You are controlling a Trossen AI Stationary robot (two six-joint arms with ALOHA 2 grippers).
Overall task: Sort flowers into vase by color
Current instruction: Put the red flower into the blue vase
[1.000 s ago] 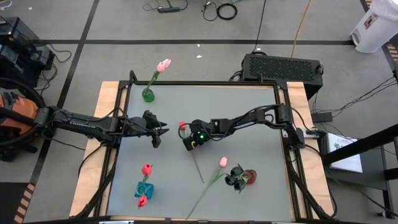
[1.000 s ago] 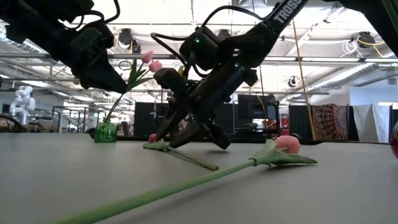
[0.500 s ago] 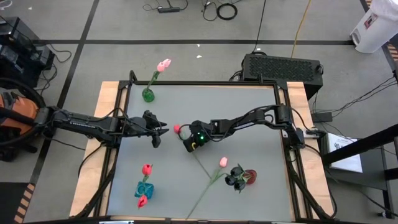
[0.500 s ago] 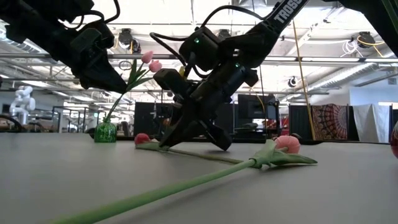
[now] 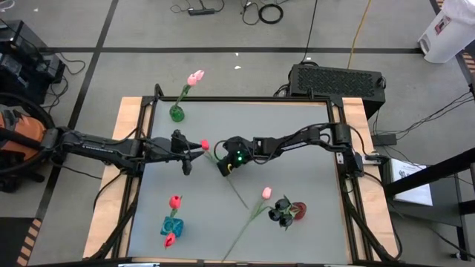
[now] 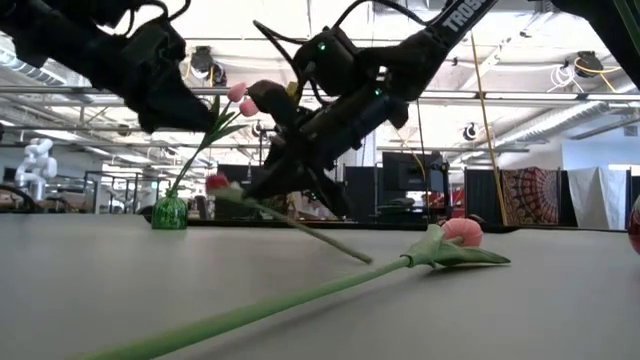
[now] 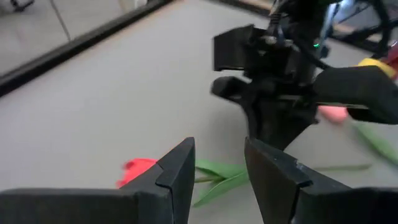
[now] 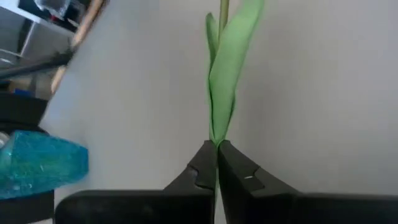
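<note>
A red tulip (image 5: 205, 145) with a thin green stem is raised at its head end near the table's middle, and my right gripper (image 5: 217, 158) is shut on it. My left gripper (image 5: 194, 153) stands open just left of the red head (image 7: 140, 168), touching nothing. A pink tulip (image 5: 266, 193) lies flat on the table toward the near edge. At the far left, a green vase (image 5: 177, 113) holds a pink flower. A blue vase (image 5: 171, 226) at the near left holds red flowers. A dark vase (image 5: 282, 213) at the near right holds black flowers. My right gripper pinches the red tulip's stem at the base of its leaf (image 8: 216, 142), a short way below the head, between its two fingers. The fingers slant down from the table's right and lie across the stem. The head end is lifted; the stem's tail (image 6: 362, 257) rests on the table.
The pink tulip's long stem (image 6: 250, 315) runs across the near part of the table. Black rails (image 5: 126, 185) frame the grey tabletop. A black box (image 5: 338, 80) sits beyond the far edge.
My right gripper has shut on the red tulip's stem and risen a little. The red head has swung toward the table's left, up off the surface and close to my left gripper, while the stem's tail has stayed on the table.
</note>
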